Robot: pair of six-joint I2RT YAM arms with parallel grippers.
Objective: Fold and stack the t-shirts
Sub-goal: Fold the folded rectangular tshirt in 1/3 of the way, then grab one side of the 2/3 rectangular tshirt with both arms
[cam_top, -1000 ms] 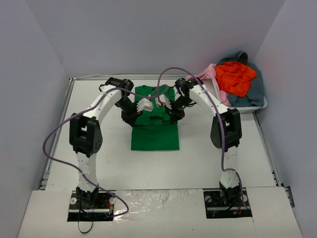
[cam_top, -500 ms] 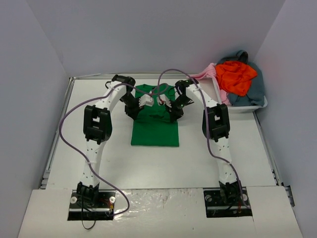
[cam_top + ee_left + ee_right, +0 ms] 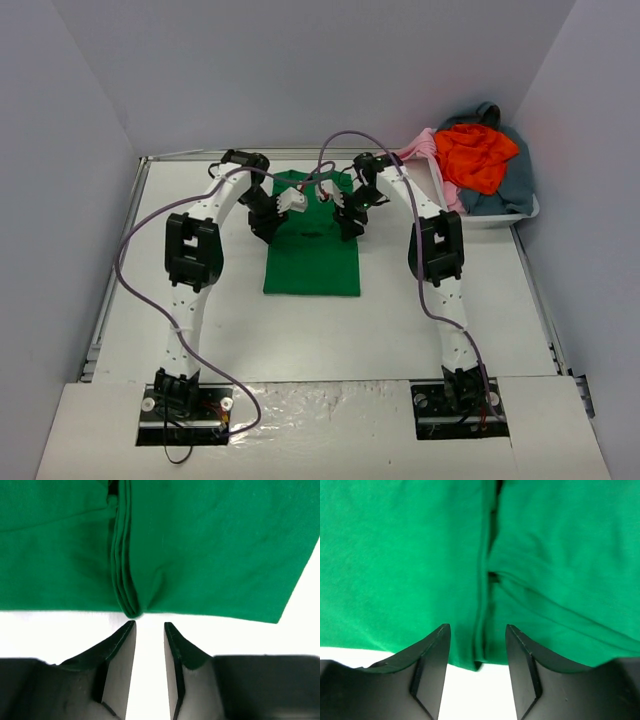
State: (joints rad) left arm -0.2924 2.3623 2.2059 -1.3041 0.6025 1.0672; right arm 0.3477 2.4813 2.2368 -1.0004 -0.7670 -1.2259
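The left fingers (image 3: pixel 120 650) stand slightly apart with nothing between them, their tips just short of the green t-shirt's (image 3: pixel 312 262) left edge where a stacked fold ends. The right fingers (image 3: pixel 432 655) are parted wider and empty, straddling a fold line just inside its right edge. The shirt lies folded flat mid-worktop (image 3: pixel 330 330), with bare surface to its near, left and right sides; well to its right, orange-red (image 3: pixel 478 155), pale pink (image 3: pixel 425 148) and grey-blue (image 3: pixel 515 185) t-shirts are heaped in a white tub (image 3: pixel 500 217).
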